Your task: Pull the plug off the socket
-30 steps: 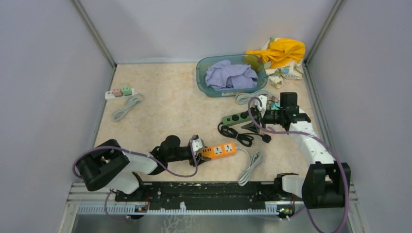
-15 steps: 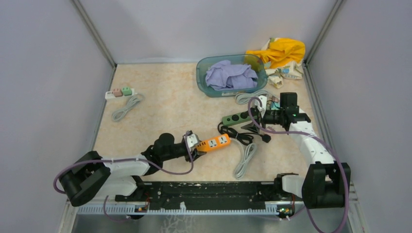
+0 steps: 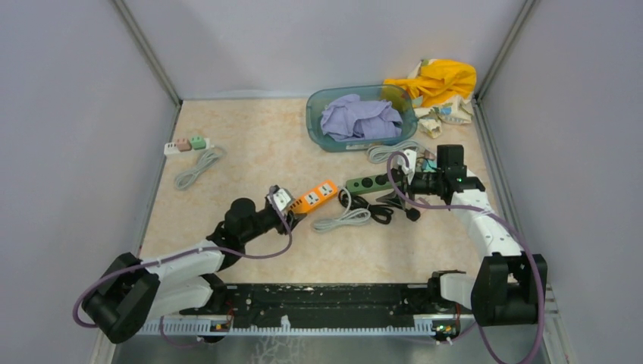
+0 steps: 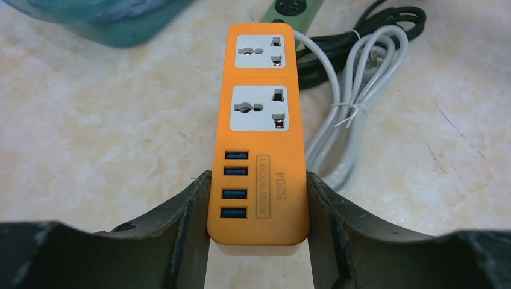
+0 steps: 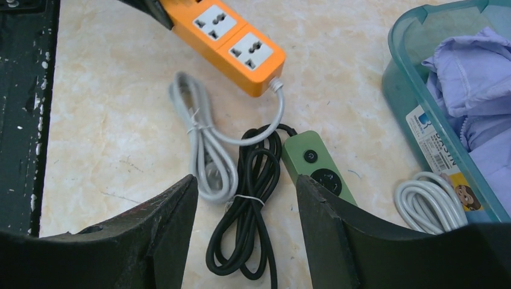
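**Orange strip held on the left, both its sockets bare**

I have the orange power strip (image 4: 259,138) lifted off the table (image 3: 250,136), a little left of centre in the overhead view. The left gripper (image 4: 259,192) is clamped across its USB end, one finger pressed to each long side. Its two sockets (image 4: 260,107) face up and neither has a plug in it. The strip's own grey cord (image 5: 205,144) leaves the far end and lies bundled just beside it.

By my reading the pull itself is either done or concerns another strip, since I see no seated plug anywhere. The green power strip (image 5: 316,165) lies right of the orange one, its tied black cord (image 5: 250,205) coiled against it. My right finger hides part of it in the wrist view, so I cannot rule out a plug there. The right gripper (image 5: 246,180) hangs above that black coil with its fingers well apart and nothing between them.

What is left, as I judge it, is to confirm the green strip's sockets and set the orange strip down.

In the upper right of the overhead view a teal tub (image 3: 312,117) holds a crumpled purple cloth (image 3: 360,117). A yellow cloth (image 3: 440,80) lies outside it in the far corner. At the upper left sits a small pastel strip (image 3: 188,144).
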Controlling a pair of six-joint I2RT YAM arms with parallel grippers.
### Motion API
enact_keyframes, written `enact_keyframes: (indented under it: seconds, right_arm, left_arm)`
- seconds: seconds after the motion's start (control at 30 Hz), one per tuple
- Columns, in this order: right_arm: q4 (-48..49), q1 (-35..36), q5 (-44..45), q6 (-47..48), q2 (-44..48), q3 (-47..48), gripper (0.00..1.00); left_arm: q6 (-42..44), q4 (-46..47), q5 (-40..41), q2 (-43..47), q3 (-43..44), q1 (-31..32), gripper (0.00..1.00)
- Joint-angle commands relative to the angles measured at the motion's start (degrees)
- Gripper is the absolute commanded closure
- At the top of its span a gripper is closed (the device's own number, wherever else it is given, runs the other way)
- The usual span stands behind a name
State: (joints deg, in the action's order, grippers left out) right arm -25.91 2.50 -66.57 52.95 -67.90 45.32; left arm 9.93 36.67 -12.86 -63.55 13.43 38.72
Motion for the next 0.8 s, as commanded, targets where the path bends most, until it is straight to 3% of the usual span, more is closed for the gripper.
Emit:
enact_keyframes:
  seconds: [0.0, 0.2, 0.53, 0.77]
  right_arm:
    - [1.3, 0.5, -2.8, 1.7, 0.1, 1.7, 0.39]
    - [1.3, 0.6, -3.0, 1.6, 0.3, 1.8, 0.39]
    - [1.2, 0.6, -3.2, 1.5, 0.7, 1.8, 0.39]
    - [1.3, 0.6, -3.6, 1.4, 1.1, 1.9, 0.39]
  left_arm:
    - [3.8, 4.1, 5.9, 3.4, 1.2, -1.8, 1.0]
    - [7.9, 6.8, 9.7, -2.2, 4.6, -5.4, 1.0]
    - [2.4, 9.6, 8.2, -18.1, 14.4, -15.2, 0.99]
    - [-3.0, 1.3, 8.5, -24.8, 23.3, -18.8, 0.96]
